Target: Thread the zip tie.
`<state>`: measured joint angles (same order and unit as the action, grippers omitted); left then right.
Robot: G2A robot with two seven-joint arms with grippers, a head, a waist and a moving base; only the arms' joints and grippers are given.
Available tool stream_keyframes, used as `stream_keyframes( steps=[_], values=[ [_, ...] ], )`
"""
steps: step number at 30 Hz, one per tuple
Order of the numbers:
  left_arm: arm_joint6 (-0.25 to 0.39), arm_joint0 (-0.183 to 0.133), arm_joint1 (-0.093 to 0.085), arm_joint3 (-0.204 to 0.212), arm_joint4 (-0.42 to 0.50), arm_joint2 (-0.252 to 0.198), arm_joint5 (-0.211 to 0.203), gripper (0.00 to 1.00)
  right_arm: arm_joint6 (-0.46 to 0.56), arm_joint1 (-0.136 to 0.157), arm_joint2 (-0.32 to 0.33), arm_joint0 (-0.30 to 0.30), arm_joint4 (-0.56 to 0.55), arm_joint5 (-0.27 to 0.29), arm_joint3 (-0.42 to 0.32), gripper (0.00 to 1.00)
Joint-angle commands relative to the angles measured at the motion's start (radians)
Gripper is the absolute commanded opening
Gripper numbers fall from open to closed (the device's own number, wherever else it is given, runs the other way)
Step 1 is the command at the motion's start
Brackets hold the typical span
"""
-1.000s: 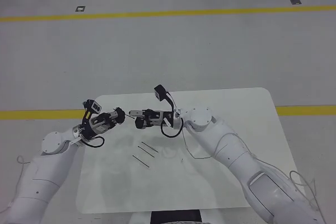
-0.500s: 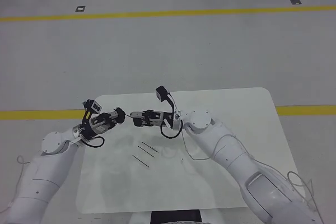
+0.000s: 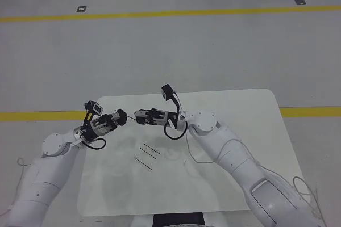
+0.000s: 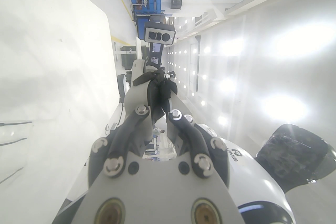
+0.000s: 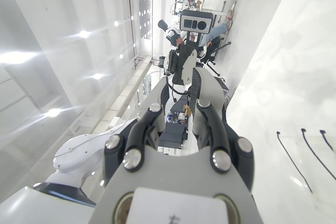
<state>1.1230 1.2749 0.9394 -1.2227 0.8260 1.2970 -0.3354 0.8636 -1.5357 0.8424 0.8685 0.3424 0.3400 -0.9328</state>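
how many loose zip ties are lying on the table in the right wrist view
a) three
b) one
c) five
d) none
a, the right wrist view shows three loose zip ties, thin and black, lying side by side and apart from each other on the white table.

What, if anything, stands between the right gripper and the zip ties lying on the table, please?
Nothing visible does. The right gripper hangs above the table, and the zip ties lie on its bare top nearer the robot, with open space between.
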Motion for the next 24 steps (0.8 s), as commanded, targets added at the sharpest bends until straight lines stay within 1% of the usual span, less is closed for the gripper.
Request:
stream_keyframes(
  steps=[1,9,15,20,24],
  values=[
    [0.0,0.0,0.0,0.0,0.0,0.0,0.0,0.0,0.003,0.0,0.007,0.003,-0.005,0.0,-0.003,0.18],
    [0.0,0.0,0.0,0.0,0.0,0.0,0.0,0.0,0.025,-0.002,0.026,0.017,-0.019,0.0,-0.015,0.2],
    [0.0,0.0,0.0,0.0,0.0,0.0,0.0,0.0,0.05,-0.005,0.035,0.017,-0.032,0.0,-0.022,0.16],
    [0.0,0.0,0.0,0.0,0.0,0.0,0.0,0.0,0.058,-0.007,0.04,0.029,-0.048,0.0,-0.043,0.09],
    [0.0,0.0,0.0,0.0,0.0,0.0,0.0,0.0,0.067,-0.009,0.044,0.033,-0.055,0.0,-0.044,0.09]
  ],
)
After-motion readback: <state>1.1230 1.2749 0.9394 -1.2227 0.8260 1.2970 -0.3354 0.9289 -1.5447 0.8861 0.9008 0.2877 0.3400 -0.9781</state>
